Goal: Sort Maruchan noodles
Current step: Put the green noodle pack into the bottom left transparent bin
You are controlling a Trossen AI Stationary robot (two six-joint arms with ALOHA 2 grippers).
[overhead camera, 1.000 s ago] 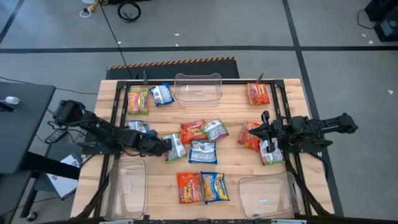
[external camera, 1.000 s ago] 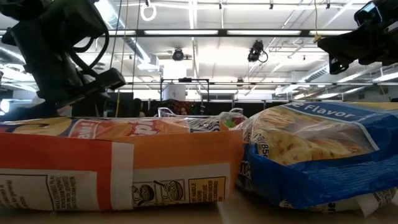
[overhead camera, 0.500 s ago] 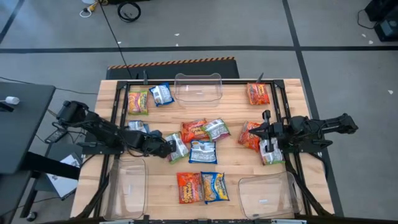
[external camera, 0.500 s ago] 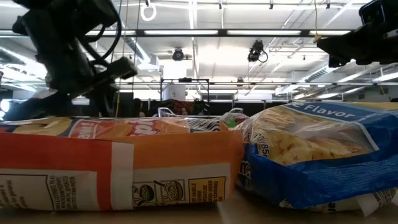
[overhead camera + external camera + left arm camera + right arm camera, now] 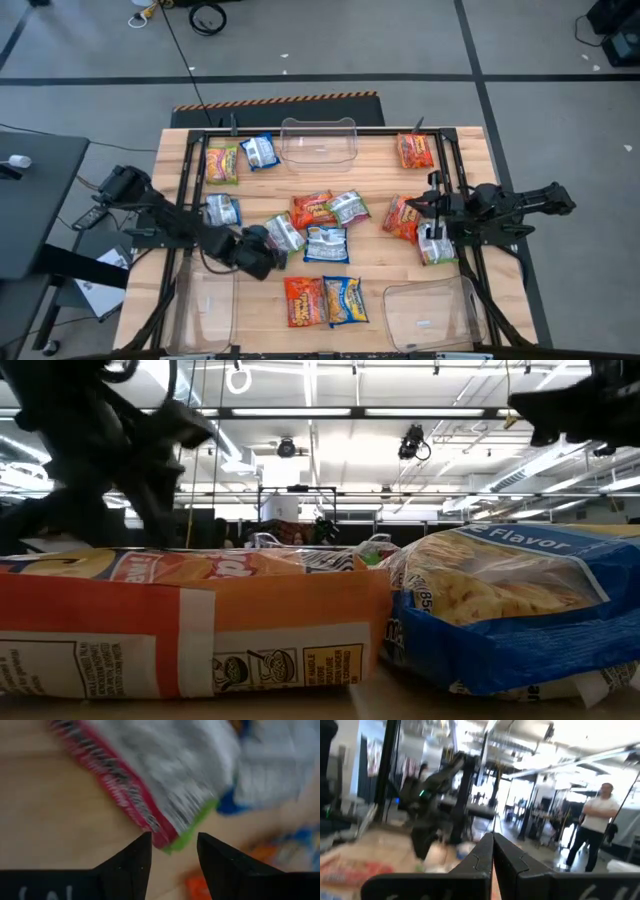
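Your left gripper [image 5: 172,851] hangs open at the corner of the green-pink packet [image 5: 284,233], just left of the blue-white packet [image 5: 325,243]. Straddle that corner squarely before closing. Your right gripper [image 5: 493,851] rises, fingers together.

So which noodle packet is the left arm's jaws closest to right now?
The green-and-pink packet left of centre; the left gripper sits at its near-left corner, jaws open.
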